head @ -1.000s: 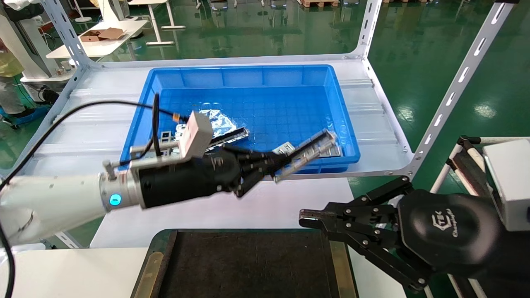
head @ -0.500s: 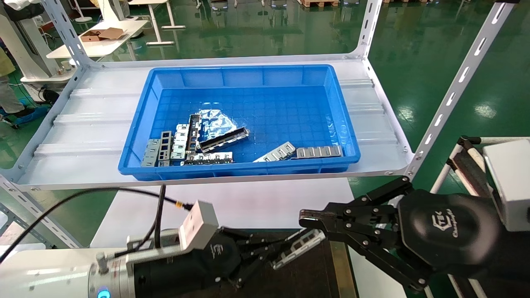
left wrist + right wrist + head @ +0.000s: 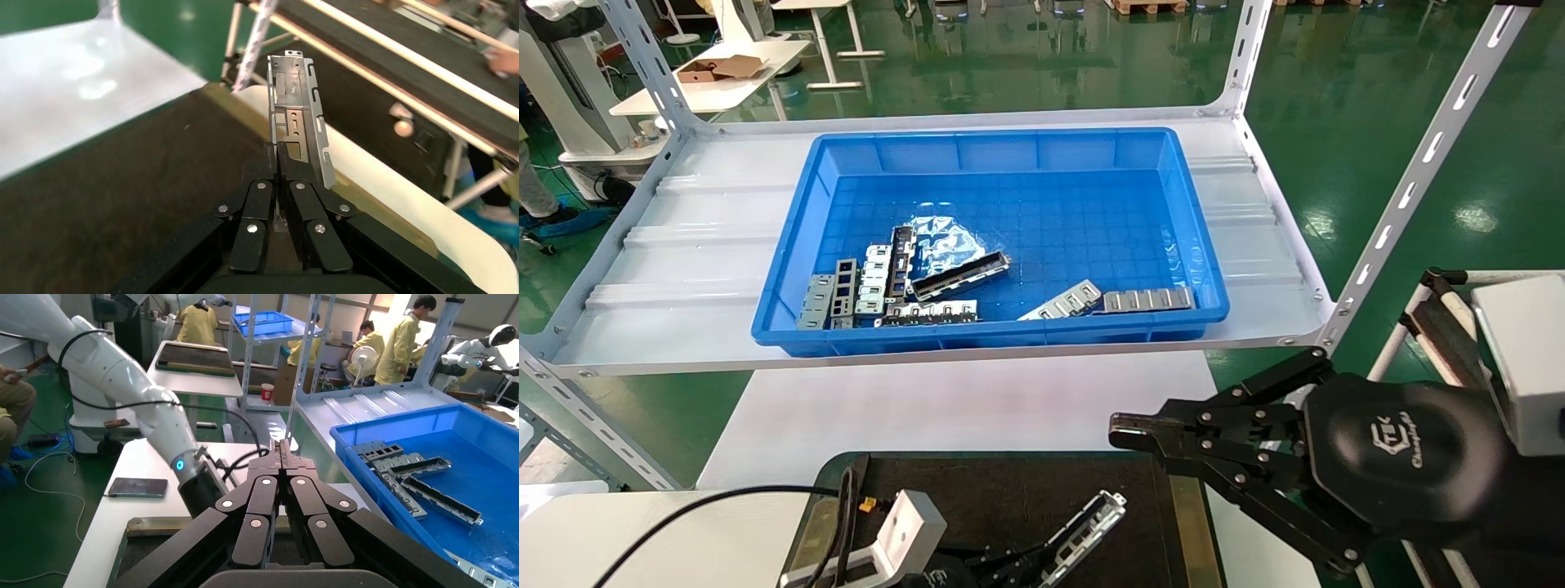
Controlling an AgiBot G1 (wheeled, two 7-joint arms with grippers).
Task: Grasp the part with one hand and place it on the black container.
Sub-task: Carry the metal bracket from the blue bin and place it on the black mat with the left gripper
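Observation:
My left gripper [image 3: 1026,565] is at the bottom of the head view, well above the black container [image 3: 1001,490], and is shut on the part [image 3: 1085,531], a grey metal channel rail with cutouts. In the left wrist view the part [image 3: 298,116] sticks out from between the shut fingers [image 3: 278,168], tilted up over the container's dark floor [image 3: 122,184]. My right gripper [image 3: 1128,433] hangs at the container's right edge, shut and empty; its tips show in the right wrist view [image 3: 283,454].
A blue plastic bin [image 3: 1009,163] with several loose metal parts [image 3: 891,282] stands on the white shelf [image 3: 682,245] behind. A slanted shelf post [image 3: 1410,188] rises at the right. White table surface [image 3: 960,404] lies between shelf and container.
My left gripper has carried the part from the bin's front edge back and down, and is still lowering it, well above the black container. The right arm has not moved.

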